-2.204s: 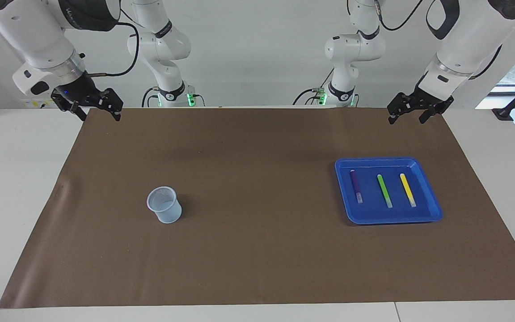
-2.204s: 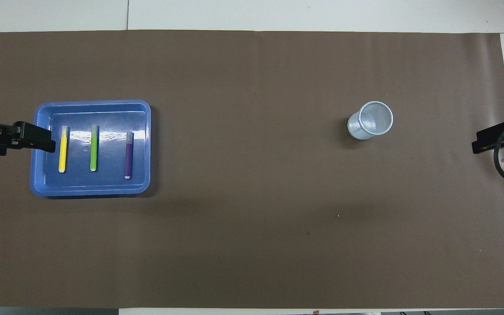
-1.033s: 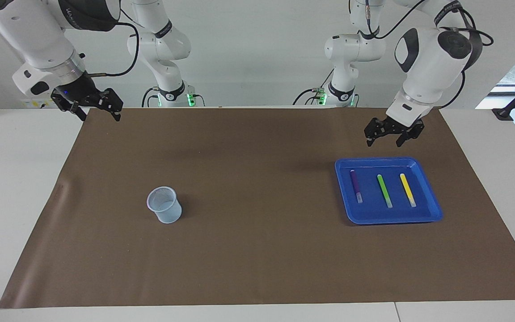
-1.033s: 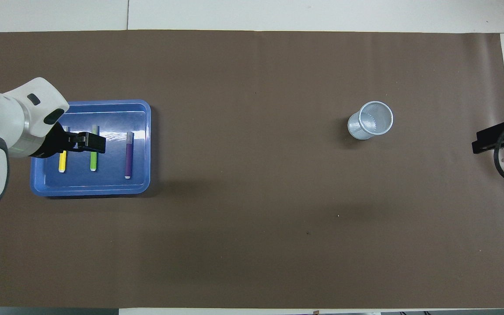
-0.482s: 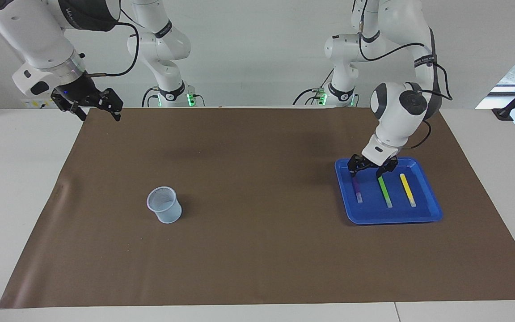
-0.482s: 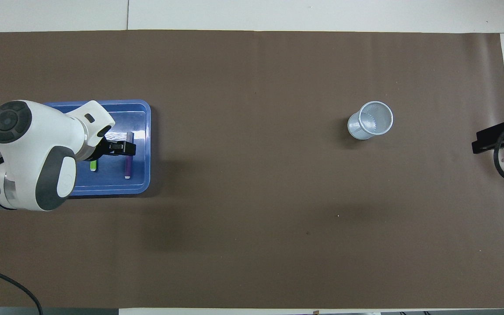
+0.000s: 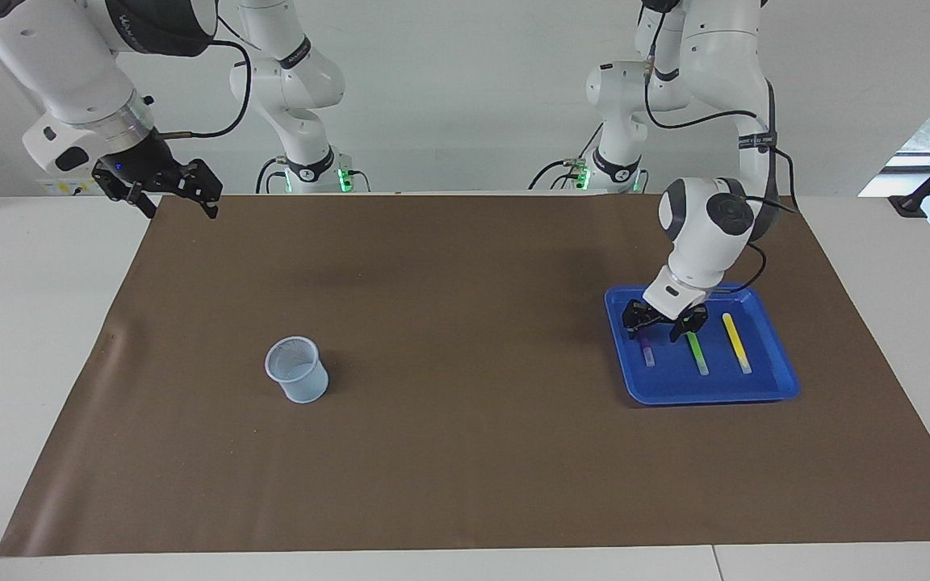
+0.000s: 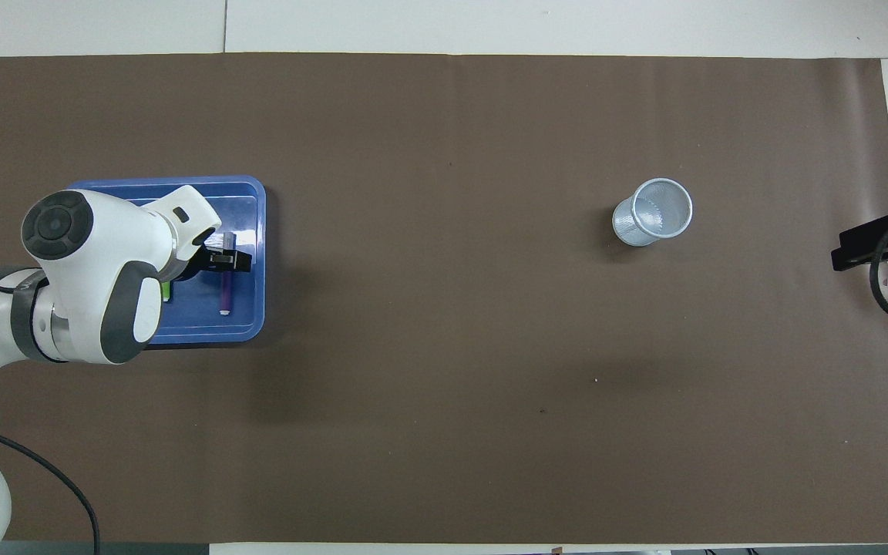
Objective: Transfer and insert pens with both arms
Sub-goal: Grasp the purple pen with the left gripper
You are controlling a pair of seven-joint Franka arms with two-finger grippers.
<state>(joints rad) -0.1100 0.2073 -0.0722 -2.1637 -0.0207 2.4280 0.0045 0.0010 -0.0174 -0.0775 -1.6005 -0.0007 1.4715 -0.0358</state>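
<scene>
Facing view: first pen being reached for, none yet moved.
Left gripper is seen low in the blue tray, jaws spread astride the purple pen; green pen and yellow pen lie alongside.
Overhead view: mesh cup is shown empty; right gripper waits open.

— What sort of place is this?
— A robotics lab. Two big white robot arms stand along one edge of a white counter, with two smaller white arms showing green lights between them.
— Anything else?
— A brown paper sheet covers the counter, beneath a bare white wall and trailing black cables.
</scene>
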